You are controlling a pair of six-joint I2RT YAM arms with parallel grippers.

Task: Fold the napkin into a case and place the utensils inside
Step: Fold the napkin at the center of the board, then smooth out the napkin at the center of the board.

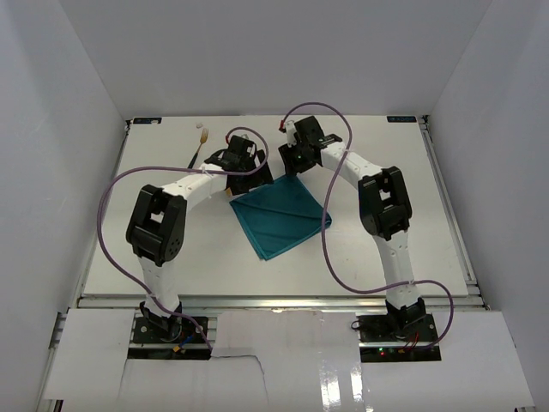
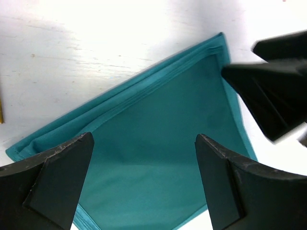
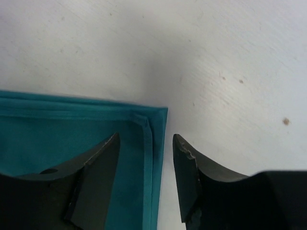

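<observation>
The napkin (image 1: 279, 215) is lying folded on the white table (image 1: 386, 249), turned like a diamond, between the 2 arms and near the middle of the table. In the left wrist view its (image 2: 158, 143) long edge is showing several stacked layers of cloth.

The left gripper (image 1: 255, 178) is hovering over the napkin's far left side. Its jaws are spread wide in its own camera (image 2: 141, 184), with 1 dark finger (image 2: 53, 187) over the cloth near a corner and the other over the cloth's middle. Nothing is sitting between them but the flat napkin below.

The right gripper (image 1: 293, 168) is positioned at the napkin's far corner, close beside the left one, and it is also showing at the right of the left wrist view (image 2: 273, 91). In its own camera (image 3: 141, 179) the jaws are standing apart and straddling the hemmed edge of the napkin (image 3: 57, 129): 1 finger (image 3: 96, 182) is over the cloth and the other is over bare table. They are not pinching the cloth.

The fork (image 1: 198, 148) is lying on the table at the far left, apart from the napkin, with its pale head pointing away from the arms. The knife is not clearly showing in any view.
</observation>
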